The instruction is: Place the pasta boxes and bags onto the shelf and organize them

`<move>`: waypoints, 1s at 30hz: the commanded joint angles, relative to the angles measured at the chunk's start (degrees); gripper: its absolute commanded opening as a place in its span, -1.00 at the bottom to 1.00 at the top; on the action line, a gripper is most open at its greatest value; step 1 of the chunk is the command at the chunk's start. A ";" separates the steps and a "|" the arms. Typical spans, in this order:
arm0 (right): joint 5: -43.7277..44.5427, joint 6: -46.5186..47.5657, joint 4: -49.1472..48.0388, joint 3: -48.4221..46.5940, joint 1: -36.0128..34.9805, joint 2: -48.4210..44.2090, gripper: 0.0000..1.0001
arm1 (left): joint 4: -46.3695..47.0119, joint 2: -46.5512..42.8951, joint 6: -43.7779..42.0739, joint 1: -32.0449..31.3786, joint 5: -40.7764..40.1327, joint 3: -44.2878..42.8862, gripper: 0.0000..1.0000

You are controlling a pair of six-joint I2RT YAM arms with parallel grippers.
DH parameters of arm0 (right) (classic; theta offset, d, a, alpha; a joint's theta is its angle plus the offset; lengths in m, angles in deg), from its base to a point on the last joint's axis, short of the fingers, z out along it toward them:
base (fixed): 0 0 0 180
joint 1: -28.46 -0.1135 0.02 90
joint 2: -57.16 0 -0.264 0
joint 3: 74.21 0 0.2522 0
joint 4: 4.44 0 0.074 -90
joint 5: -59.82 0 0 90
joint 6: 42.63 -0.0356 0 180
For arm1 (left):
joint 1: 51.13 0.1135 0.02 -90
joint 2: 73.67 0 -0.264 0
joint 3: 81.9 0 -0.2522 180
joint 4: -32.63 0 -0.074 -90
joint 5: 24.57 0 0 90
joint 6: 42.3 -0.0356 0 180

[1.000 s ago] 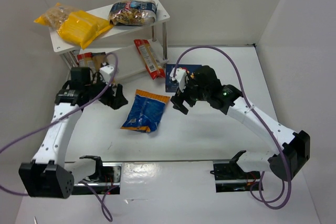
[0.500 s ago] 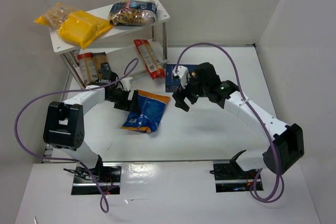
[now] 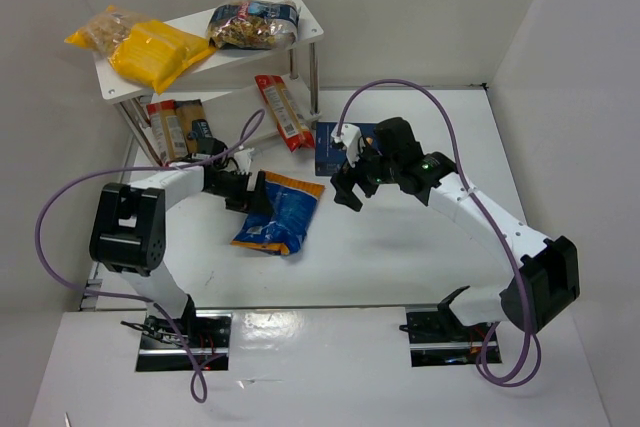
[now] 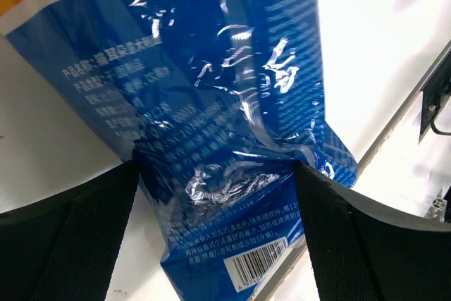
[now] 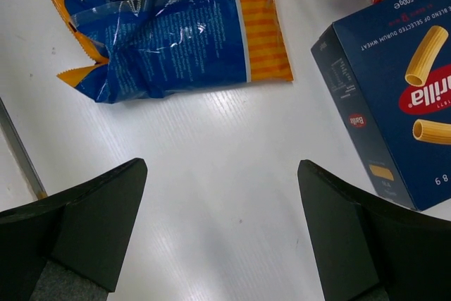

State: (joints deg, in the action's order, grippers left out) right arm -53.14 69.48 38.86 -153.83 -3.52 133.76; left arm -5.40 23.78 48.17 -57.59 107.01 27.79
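The blue bag (image 4: 232,103) is glossy, crinkled plastic. The dark-blue box (image 5: 384,96) looks like smooth cardboard, the table (image 5: 211,174) matt white.

one blue bag (image 3: 278,212), one blue box (image 3: 326,147), one yellow pack (image 3: 155,55), one white shelf (image 3: 302,3).

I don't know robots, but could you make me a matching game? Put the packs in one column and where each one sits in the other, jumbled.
Things
1. yellow pack
2. blue bag
3. dark-blue box
4. red-edged pack

Places
A. flat on the table, next to the open right gripper
B. on the top board of the shelf
C. lower down, under the top board
D. on the table, straddled by the open left gripper

Pairs: 1-B, 2-D, 3-A, 4-C
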 commanded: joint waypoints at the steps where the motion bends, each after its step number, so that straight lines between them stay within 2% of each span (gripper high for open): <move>1: -1.12 -0.49 -2.91 0.04 0.17 -2.15 0.92 | 1.94 1.87 0.41 0.04 1.75 0.39 0.92; 9: -2.18 -0.49 -3.44 0.56 0.70 -2.15 0.92 | 3.88 3.71 2.17 -1.18 -1.68 0.39 0.88; 11: -2.18 -0.49 -3.44 0.56 0.70 -2.15 0.92 | 3.88 4.24 1.64 -2.32 -1.68 0.39 0.51; 12: -2.18 -0.49 -3.44 0.56 0.70 -2.15 0.92 | 3.19 4.24 0.86 -3.03 -0.81 -0.13 0.23; 13: -2.18 -0.49 -3.44 1.09 0.70 -2.15 0.92 | 3.18 4.24 -0.11 -4.60 -0.80 -0.92 -0.71; 14: -2.18 -0.49 -3.44 1.09 0.70 -2.15 0.92 | 2.48 4.76 -1.08 -5.49 -0.80 -0.93 -0.99; 18: -1.65 0.56 -2.91 1.09 0.70 -2.15 0.92 | 0.21 3.81 -5.82 -10.49 2.27 -2.59 -0.99; 19: -1.13 0.57 -2.91 1.09 0.70 -2.76 0.92 | 0.19 1.80 -6.70 -12.94 2.27 -3.20 -0.99; 23: 0.11 1.18 -2.38 2.31 1.23 -5.05 0.92 | 2.73 -7.76 -5.93 -15.86 -0.80 -3.21 -0.99; 25: 0.90 1.18 -2.38 2.94 2.01 -5.85 0.92 | 3.27 -10.60 -5.31 -15.87 -1.33 -3.73 -0.99; 30: -0.24 1.18 -2.38 3.99 6.49 -9.71 0.92 | 2.65 -15.44 -3.55 -10.60 3.86 -6.11 -0.99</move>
State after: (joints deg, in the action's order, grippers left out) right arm -53.16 70.20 38.51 -150.27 0.65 127.49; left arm -5.69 11.78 44.59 -71.99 105.68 25.71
